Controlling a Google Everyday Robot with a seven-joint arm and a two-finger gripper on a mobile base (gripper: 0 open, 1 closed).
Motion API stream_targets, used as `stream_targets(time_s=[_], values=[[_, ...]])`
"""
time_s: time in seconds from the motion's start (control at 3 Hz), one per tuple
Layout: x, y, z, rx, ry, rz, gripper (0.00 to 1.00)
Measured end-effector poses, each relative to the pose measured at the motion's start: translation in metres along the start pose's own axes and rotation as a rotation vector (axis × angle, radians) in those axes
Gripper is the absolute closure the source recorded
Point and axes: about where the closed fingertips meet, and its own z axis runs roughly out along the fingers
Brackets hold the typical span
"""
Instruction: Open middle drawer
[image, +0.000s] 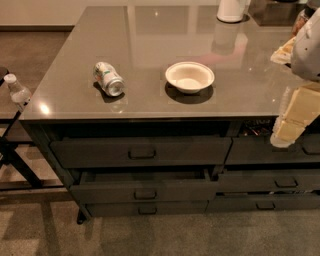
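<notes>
Left stack: middle drawer (145, 191) sits partly pulled out under the counter (75, 107) edge, with its tray showing. Tool (284, 134) hangs far right in front of the top right drawer (250, 150), well apart from the middle drawer. It's open and holds nothing. On the counter: one can (108, 79) on its side, one bowl (189, 76), one white jug (231, 10). Six drawers, in two stacks of three.

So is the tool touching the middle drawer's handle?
Apart. The camera view shows the cream tool at the right edge, far from the loop handle of the dark grey middle drawer.
</notes>
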Motion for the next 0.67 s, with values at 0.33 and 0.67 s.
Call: stream_targets(time_s=[0.33, 0.67], values=[[0.0, 0.0, 0.0, 0.0, 0.0, 0.0, 0.0], [-0.003, 0.014, 0.016, -0.034, -0.01, 0.019, 0.0]])
